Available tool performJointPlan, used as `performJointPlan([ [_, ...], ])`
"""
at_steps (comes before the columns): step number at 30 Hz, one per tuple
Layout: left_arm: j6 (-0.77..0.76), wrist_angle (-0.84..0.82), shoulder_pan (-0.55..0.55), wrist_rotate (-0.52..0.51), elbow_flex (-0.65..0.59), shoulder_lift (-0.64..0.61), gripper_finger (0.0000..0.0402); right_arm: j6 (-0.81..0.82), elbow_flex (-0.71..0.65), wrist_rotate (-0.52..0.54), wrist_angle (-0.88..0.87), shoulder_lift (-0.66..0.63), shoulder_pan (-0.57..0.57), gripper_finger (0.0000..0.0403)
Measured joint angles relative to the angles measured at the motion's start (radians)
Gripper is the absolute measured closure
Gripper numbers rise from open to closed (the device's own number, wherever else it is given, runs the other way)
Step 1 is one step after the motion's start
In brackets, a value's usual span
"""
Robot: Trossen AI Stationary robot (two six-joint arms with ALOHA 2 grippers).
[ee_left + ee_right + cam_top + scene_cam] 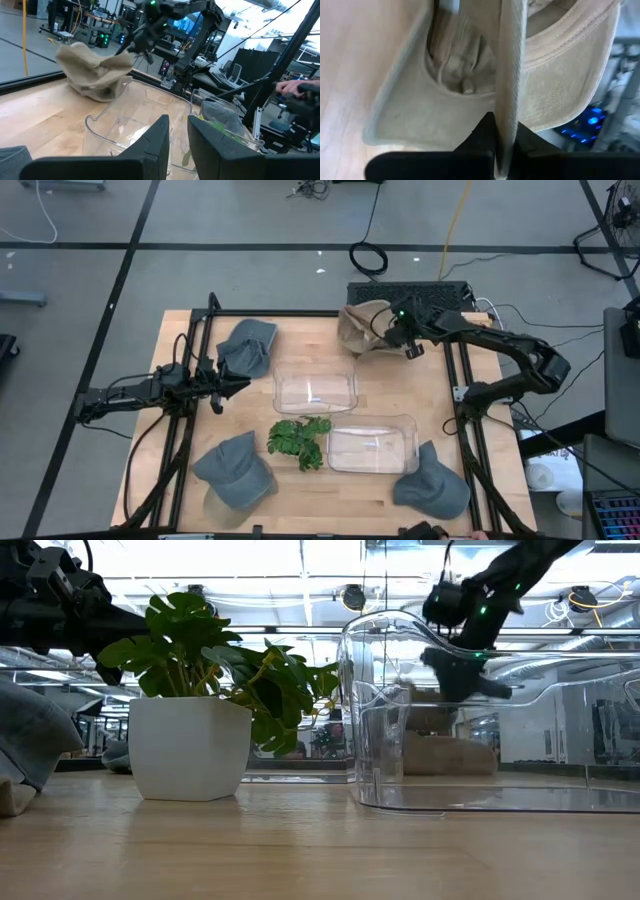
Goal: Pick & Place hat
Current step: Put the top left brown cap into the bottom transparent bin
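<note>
A tan hat (pixel 362 328) sits at the table's far right part; it also shows in the left wrist view (pixel 95 70) and through a clear bin in the low view (pixel 440 740). My right gripper (pixel 400 330) is shut on it. Three grey hats lie on the table: far left (pixel 247 345), near left (pixel 235 470) and near right (pixel 432 483). My left gripper (pixel 238 387) waits level above the table's left part, just near of the far-left grey hat, pointing right. Its fingers (pixel 180 145) are shut to a thin slit and touch nothing. My right gripper pinches the tan hat's brim (pixel 509 90) between its two fingers, the brim standing on edge in the gap. The fingers come from the table's right side, slanting down. The crown (pixel 95 75) hangs below and left of the fingers; its lowest part seems to rest on the table.
Two clear plastic bins stand mid-table, one at the centre (pixel 315 388) and one nearer and to the right (pixel 372 443). A potted plant (pixel 298 440) stands just left of the nearer one. Black frame rails (pixel 190 330) run along the table's sides. A person's hand (pixel 292 89) shows beyond the table.
</note>
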Motion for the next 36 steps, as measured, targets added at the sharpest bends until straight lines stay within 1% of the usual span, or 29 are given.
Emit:
performJointPlan([
  [6,0.000,0.000,0.000,0.000,0.000,0.000,0.0325,0.029,0.000,0.006,0.000,-0.124,0.053,0.0401],
  [10,0.000,0.000,0.000,0.000,0.000,0.000,0.0325,0.114,0.000,0.011,0.001,-0.187,0.093,0.0402],
  [16,0.000,0.000,0.000,0.000,0.000,0.000,0.0325,0.254,0.000,0.089,0.020,-0.254,0.156,0.0402],
  [18,-0.001,0.000,0.000,0.000,0.000,0.000,0.0325,0.304,0.000,0.090,0.036,-0.274,0.178,0.0402],
  [26,0.000,0.000,0.000,0.000,0.000,0.000,0.0325,0.430,0.000,0.091,0.121,-0.321,0.273,0.0402],
  [34,-0.001,0.000,0.000,0.000,0.000,0.000,0.0325,0.591,0.001,0.092,0.187,-0.326,0.397,0.0403],
  [36,0.000,0.000,0.000,0.000,0.000,0.000,0.0325,0.645,0.001,0.120,0.197,-0.326,0.430,0.0403],
])
